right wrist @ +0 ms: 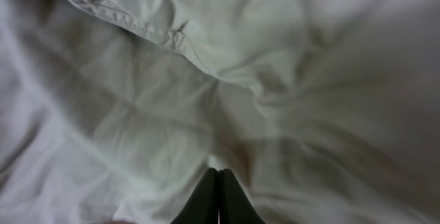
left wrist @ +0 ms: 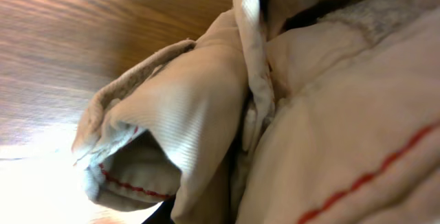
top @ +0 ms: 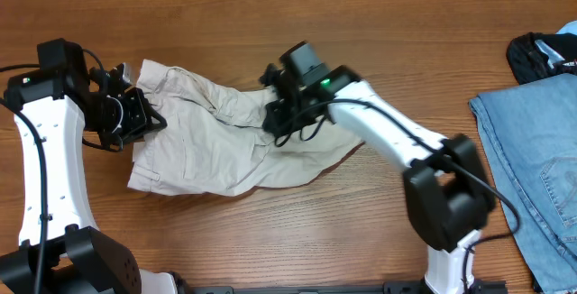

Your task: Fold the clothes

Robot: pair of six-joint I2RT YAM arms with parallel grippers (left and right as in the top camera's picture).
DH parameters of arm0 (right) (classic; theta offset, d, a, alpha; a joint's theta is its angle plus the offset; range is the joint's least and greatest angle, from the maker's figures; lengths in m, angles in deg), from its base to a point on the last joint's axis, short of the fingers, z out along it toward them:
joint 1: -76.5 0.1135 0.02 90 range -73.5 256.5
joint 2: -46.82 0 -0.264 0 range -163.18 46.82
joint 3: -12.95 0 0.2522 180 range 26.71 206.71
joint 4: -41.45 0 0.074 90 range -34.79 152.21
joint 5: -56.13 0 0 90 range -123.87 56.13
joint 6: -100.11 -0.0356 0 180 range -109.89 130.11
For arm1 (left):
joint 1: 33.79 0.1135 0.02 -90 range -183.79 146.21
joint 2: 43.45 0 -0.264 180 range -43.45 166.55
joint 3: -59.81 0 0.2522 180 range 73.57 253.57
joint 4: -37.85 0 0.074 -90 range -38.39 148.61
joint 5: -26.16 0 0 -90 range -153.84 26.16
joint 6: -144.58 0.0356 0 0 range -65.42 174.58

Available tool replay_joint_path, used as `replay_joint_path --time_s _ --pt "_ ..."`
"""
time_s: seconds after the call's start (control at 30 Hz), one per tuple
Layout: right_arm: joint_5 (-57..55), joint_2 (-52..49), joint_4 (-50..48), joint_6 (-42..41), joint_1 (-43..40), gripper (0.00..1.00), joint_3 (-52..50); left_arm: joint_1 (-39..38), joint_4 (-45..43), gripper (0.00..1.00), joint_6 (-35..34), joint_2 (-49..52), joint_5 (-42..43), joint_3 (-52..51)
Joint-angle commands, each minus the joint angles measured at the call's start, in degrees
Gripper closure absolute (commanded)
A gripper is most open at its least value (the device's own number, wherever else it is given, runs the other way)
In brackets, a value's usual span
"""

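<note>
The pale beige shorts [top: 216, 145] hang wrinkled from my left gripper over the wooden table, left of centre. My left gripper [top: 135, 115] is at their left edge. In the left wrist view bunched beige cloth with red stitching [left wrist: 206, 114] fills the middle and right of the frame and hides the jaws, and the gripper looks shut on the cloth. My right gripper [top: 279, 118] sits on the shorts' upper right part. In the right wrist view its two black fingertips [right wrist: 218, 173] are pressed together on the creased cloth [right wrist: 172, 80], with folds running toward them.
A pair of blue jeans [top: 532, 168] lies at the table's right edge. A dark garment [top: 541, 52] sits at the back right. Bare wood [top: 297, 231] shows in front of the shorts.
</note>
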Motion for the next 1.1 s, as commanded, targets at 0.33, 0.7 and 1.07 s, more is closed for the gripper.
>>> replay_joint_path --time_s 0.33,0.7,1.07 --pt "4.44 -6.64 -20.22 -9.68 10.84 0.96 0.17 -0.15 2.45 0.80 1.81 -1.77 14.32 9.25" --pt "1.53 -3.98 -13.11 -8.00 8.13 0.95 2.19 -0.52 3.34 0.78 1.57 -1.75 10.71 11.13" --pt "-12.63 5.38 11.58 -0.90 -7.82 0.95 4.92 -6.01 0.24 0.76 -1.49 -1.73 7.17 11.13"
